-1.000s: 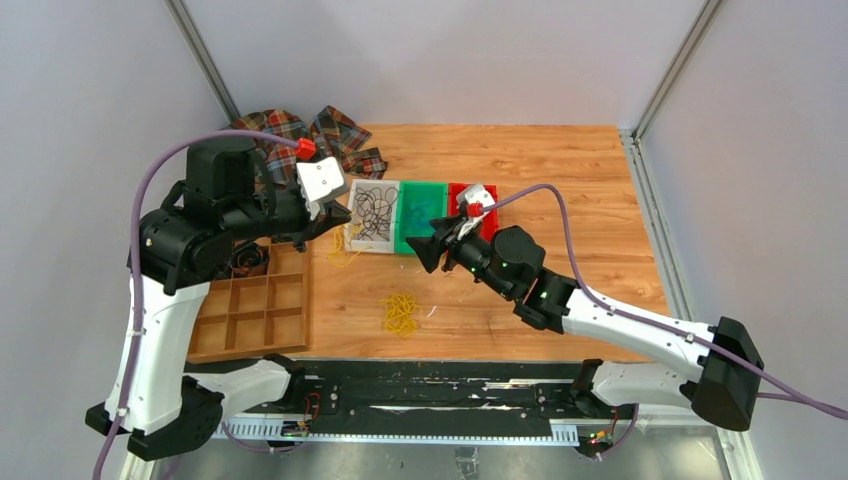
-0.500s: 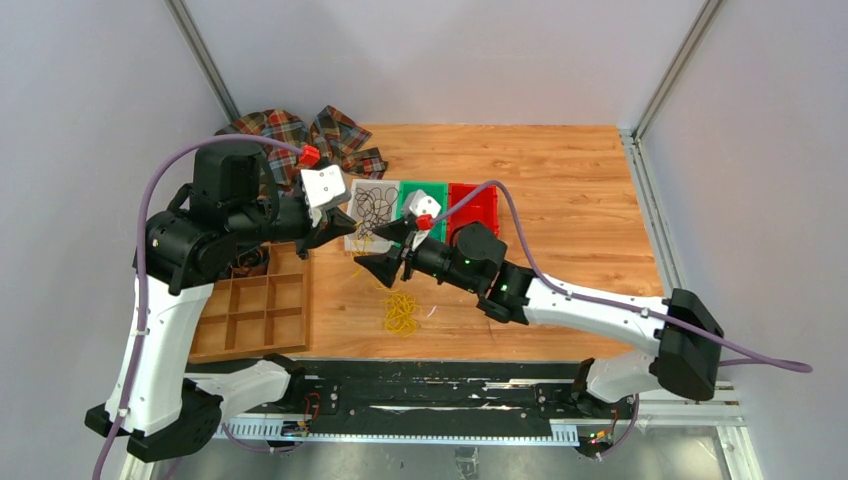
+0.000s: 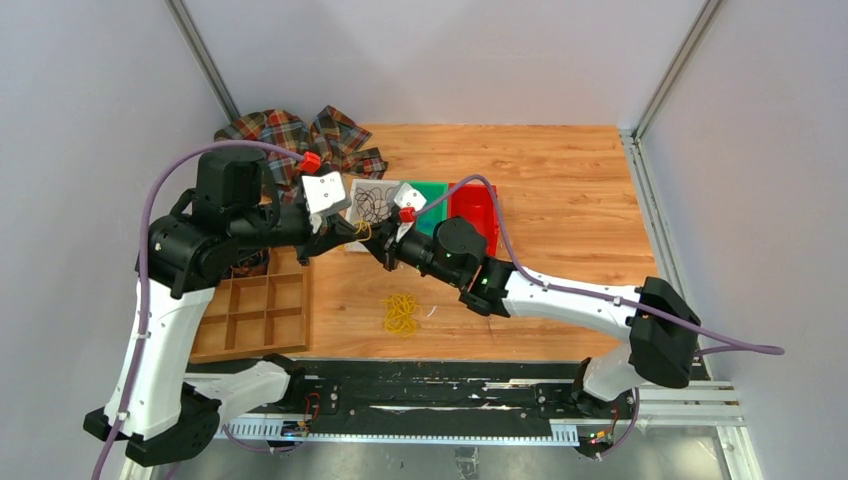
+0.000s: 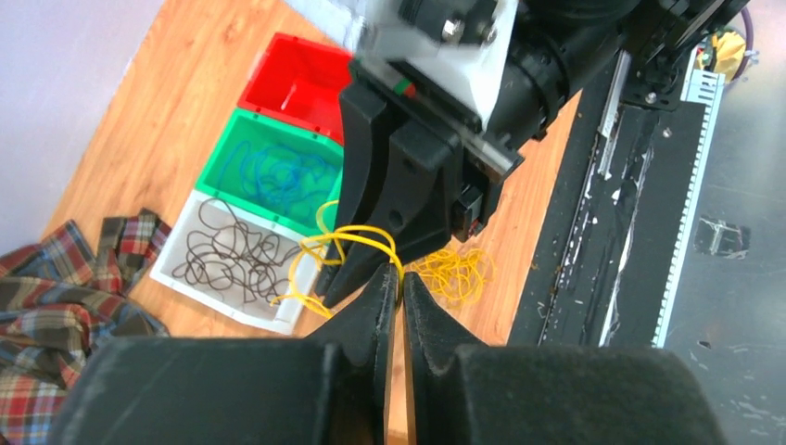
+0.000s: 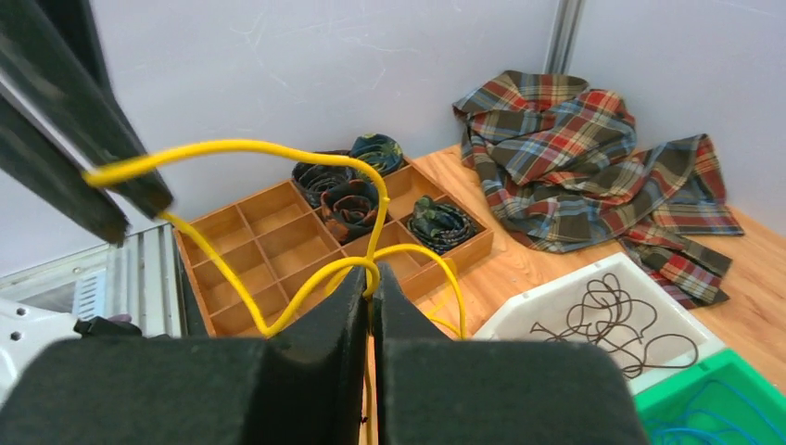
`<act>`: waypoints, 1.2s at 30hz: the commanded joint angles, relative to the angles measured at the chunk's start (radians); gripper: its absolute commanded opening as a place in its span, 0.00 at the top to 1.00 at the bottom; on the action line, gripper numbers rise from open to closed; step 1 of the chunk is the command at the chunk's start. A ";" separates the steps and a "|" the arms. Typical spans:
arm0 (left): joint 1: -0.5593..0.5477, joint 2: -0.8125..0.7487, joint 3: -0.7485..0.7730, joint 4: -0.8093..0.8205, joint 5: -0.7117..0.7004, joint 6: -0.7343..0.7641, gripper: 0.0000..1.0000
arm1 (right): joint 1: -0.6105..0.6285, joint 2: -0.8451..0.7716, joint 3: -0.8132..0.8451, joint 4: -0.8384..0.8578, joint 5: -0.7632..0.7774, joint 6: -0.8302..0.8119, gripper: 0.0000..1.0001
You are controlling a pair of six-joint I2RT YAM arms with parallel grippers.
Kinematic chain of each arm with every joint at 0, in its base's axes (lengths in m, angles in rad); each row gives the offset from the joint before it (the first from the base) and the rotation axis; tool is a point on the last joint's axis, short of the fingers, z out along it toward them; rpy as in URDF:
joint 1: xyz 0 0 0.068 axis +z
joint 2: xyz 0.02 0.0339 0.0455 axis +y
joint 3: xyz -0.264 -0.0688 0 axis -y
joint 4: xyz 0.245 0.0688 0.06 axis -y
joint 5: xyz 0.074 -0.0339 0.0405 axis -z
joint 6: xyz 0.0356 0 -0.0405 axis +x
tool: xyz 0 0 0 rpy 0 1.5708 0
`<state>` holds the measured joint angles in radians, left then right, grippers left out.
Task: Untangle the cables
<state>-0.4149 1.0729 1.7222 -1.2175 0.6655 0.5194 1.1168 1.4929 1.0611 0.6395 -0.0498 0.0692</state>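
One yellow cable (image 5: 232, 146) hangs in loops in the air above the worktop (image 3: 560, 190). The right hand (image 5: 371, 278) is pressed together and pinches the cable where its loops cross. The left hand (image 4: 400, 278) is pressed together too. It pinches the same cable at another spot, just beside the right hand. Near them, a small pile of yellow cables (image 3: 401, 312) lies on the worktop. Some black cables (image 4: 232, 255) lie in a white box (image 5: 519, 338). Some blue-green cables (image 4: 278, 176) lie in the green box (image 4: 221, 159) touching it. A red box (image 4: 278, 79) sits on the other side of the green one.
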 commanded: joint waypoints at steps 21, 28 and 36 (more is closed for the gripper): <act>-0.003 0.059 -0.093 0.000 -0.228 -0.021 0.02 | -0.480 -0.076 -0.116 -0.411 0.253 0.119 0.99; -0.003 0.048 -0.093 0.000 -0.221 -0.008 0.02 | -0.513 0.076 -0.018 -0.492 0.334 0.122 0.99; -0.003 0.045 -0.116 0.000 -0.236 0.016 0.02 | -0.528 0.239 0.177 -0.752 0.381 0.165 0.77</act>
<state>-0.4149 1.1332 1.6215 -1.2213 0.4431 0.5125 0.6056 1.6913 1.1439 0.0517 0.2752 0.2012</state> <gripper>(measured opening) 0.977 0.183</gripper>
